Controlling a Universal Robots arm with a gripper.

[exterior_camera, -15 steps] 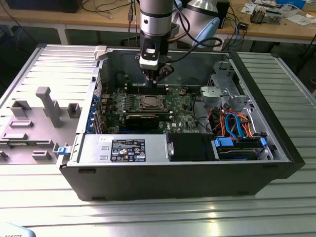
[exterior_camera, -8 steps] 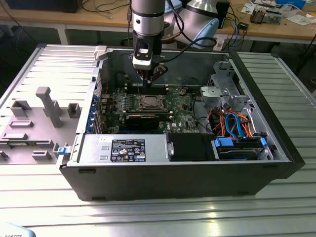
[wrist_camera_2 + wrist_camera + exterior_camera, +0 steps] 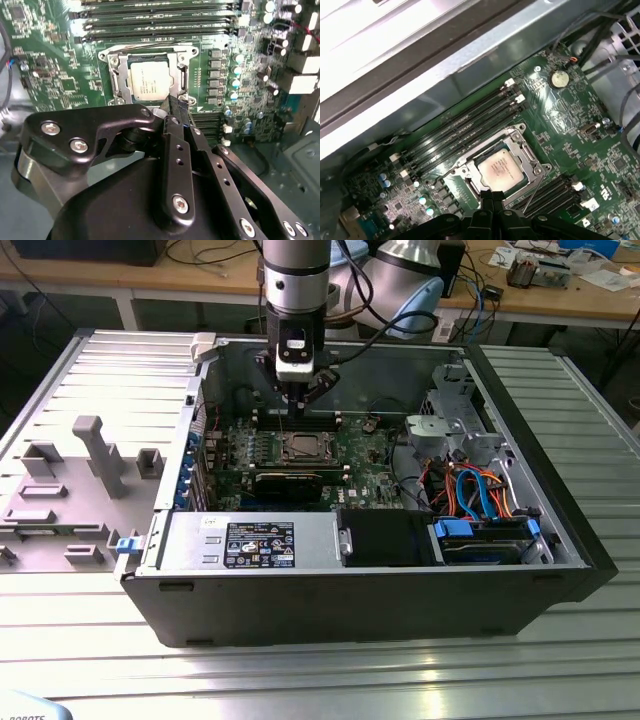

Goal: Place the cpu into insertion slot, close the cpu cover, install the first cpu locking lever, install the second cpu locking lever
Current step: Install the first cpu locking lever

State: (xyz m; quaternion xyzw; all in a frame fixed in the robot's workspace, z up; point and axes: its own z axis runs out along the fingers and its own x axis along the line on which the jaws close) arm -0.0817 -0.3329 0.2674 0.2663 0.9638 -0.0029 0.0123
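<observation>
Exterior view shows computer case (image 3: 350, 610) on ribbed metal table (image 3: 300, 680), wooden benches (image 3: 200, 280) behind, jaws pressed together.

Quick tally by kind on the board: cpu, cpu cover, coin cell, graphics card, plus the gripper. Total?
cpu: 1
cpu cover: 1
coin cell: 1
graphics card: 1
gripper: 1
Total: 5
</observation>
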